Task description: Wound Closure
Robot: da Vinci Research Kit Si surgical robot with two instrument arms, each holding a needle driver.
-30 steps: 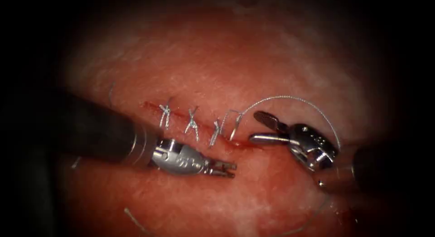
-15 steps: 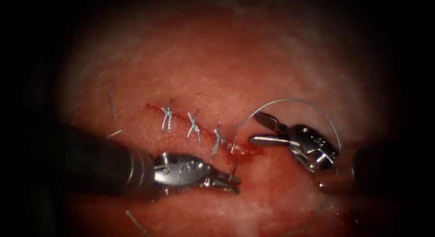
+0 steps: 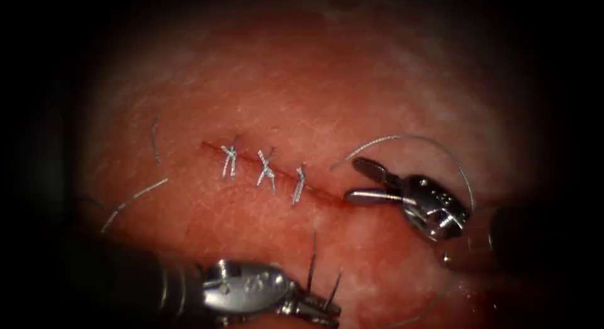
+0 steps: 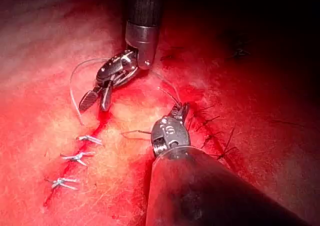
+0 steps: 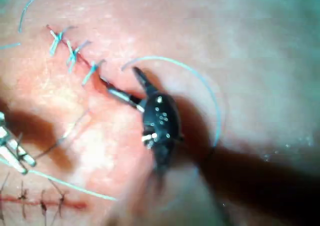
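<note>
The cut (image 3: 314, 189) runs slantwise across the tissue (image 3: 352, 83) and carries three knotted stitches (image 3: 266, 169). My left tool (image 3: 322, 307) sits low in the endoscope view, below the cut's right end, shut on the dark curved needle (image 3: 311, 260), which is out of the tissue and stands up from the jaws. At the cut's right end my right tool (image 3: 353, 178) is open and holds nothing. A thread (image 3: 402, 138) arcs from the tissue just above the cut's right end, over and behind the right tool. The left wrist view has the left tool (image 4: 180, 110) and the open right tool (image 4: 97, 97).
Cut ends of thread (image 3: 133, 202) lie on the tissue left of the stitches. Red fluid (image 3: 343, 202) pools at the cut's right end. An older row of dark stitches (image 4: 216, 132) lies beside the left tool in its wrist view.
The left tool took hold of the needle at the cut's right end and drew it out downward, away from the cut. The right tool stayed open in place.
</note>
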